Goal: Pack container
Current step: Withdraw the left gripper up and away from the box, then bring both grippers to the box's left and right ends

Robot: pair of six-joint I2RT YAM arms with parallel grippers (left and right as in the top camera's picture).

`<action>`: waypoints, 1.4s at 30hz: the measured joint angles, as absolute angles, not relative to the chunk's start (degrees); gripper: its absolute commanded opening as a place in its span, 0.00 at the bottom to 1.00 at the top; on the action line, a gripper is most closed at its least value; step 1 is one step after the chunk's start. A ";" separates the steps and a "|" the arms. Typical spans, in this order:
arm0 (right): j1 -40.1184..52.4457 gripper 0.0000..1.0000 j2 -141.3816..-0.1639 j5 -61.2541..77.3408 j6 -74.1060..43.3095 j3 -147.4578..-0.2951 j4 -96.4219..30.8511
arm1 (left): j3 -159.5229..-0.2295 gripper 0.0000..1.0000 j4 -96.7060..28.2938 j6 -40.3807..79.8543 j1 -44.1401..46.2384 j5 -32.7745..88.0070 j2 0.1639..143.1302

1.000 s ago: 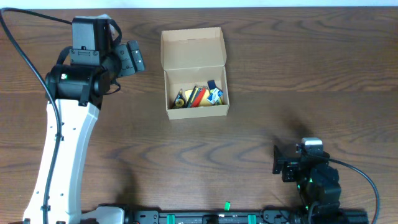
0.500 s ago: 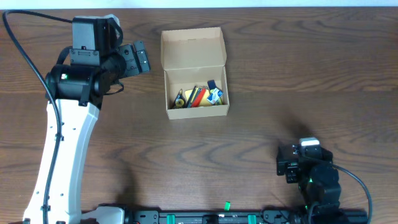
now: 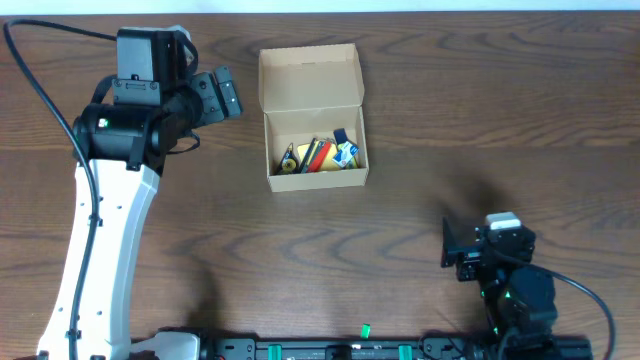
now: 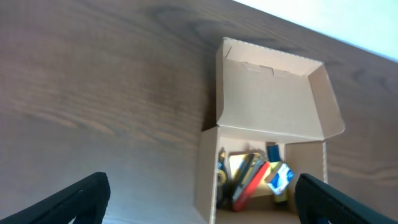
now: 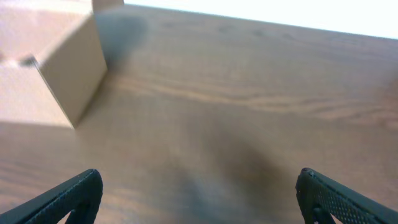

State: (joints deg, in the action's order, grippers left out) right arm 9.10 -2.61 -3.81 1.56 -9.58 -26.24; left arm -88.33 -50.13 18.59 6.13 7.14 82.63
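Cardboard box (image 3: pixel 316 165) sits mid-worktop (image 3: pixel 500 120), packed, lid (image 3: pixel 308 78) hinged back. Left jaws are spread and empty just left of the lid; right jaws are spread, well apart. Likely step: closing. Sweep the lid forward from behind, evenly, without shoving the box.

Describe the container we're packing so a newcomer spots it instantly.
On the dark wooden table, look toward the far edge, just right of the left tool. The container is the tan cardboard box, flap lid open, colourful small items inside; it is the only box there.
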 measured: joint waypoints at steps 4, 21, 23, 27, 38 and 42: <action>9.10 0.99 -6.52 -3.88 0.01 -14.96 -24.32 | -89.82 0.96 -53.08 22.87 6.00 7.11 82.78; 8.95 0.99 -67.57 3.99 -0.95 -63.70 -33.67 | -120.84 0.96 -70.24 25.52 5.08 6.13 102.00; 8.95 0.99 -71.42 6.39 -0.99 -66.54 -33.41 | -120.84 0.96 -68.55 25.52 4.69 6.15 103.46; 8.93 0.99 -76.27 9.02 -1.04 -67.35 -33.43 | -120.84 0.96 -66.50 25.52 4.54 6.24 104.75; 8.80 0.72 -86.85 10.57 -4.45 -67.35 -26.72 | -120.88 0.91 -65.71 25.56 4.23 5.56 108.01; 8.19 0.50 -88.99 10.70 -8.32 -67.35 -22.92 | -120.88 0.47 -64.64 26.11 4.12 5.48 111.92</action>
